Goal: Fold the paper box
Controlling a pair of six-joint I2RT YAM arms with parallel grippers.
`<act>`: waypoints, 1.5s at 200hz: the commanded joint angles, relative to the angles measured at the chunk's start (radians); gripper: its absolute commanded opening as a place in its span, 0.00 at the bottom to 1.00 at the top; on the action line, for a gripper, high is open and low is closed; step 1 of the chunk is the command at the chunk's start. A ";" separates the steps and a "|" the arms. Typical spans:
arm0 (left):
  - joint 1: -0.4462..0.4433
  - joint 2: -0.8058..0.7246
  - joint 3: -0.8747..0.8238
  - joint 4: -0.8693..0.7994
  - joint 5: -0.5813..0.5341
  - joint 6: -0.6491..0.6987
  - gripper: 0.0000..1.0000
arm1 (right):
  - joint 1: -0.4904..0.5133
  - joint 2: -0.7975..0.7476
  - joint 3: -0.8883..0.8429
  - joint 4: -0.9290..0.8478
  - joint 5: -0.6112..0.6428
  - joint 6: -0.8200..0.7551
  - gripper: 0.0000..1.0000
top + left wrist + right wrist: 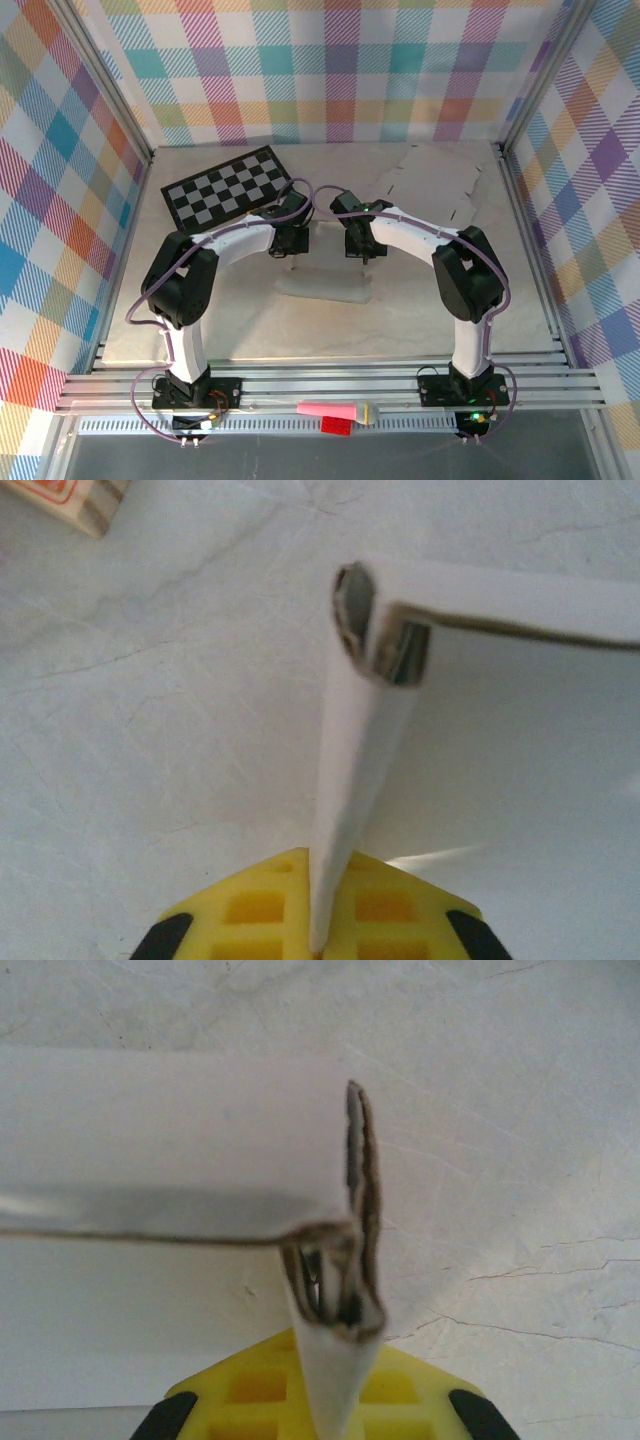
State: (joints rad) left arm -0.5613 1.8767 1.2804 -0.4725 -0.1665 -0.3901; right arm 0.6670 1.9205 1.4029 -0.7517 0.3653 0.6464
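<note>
Plaid walls (pixel 340 70) (pastel checks), pale tabletop (pixel 230 320)

I see the box (pixel 323 287) in the middle of the desk (pixel 250 330). Its left end wall stands between my left fingers (pixel 250 910), its right end between my right fingers (pixel 250 1390). Behind it, a checkerboard (pixel 228 187) lies left and a flat sheet (pixel 435 180) right.

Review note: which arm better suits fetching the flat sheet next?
Right, probably: the sheet lies back right, beyond the right end effector; it and the left end effector both pinch the box.
</note>
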 commanded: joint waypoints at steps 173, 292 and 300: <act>-0.158 0.092 0.094 -0.262 -0.422 -0.270 0.00 | 0.005 0.062 0.014 -0.052 -0.045 0.017 0.00; -0.065 0.068 0.057 -0.176 -0.282 -0.136 0.00 | 0.005 0.057 0.008 -0.051 -0.047 0.017 0.00; -0.067 0.075 0.065 -0.199 -0.304 -0.155 0.00 | 0.005 0.057 0.008 -0.052 -0.047 0.017 0.00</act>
State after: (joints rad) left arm -0.6388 1.9285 1.3319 -0.5922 -0.4183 -0.5106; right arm 0.6670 1.9388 1.4296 -0.7532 0.3199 0.6479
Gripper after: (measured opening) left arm 0.039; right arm 0.069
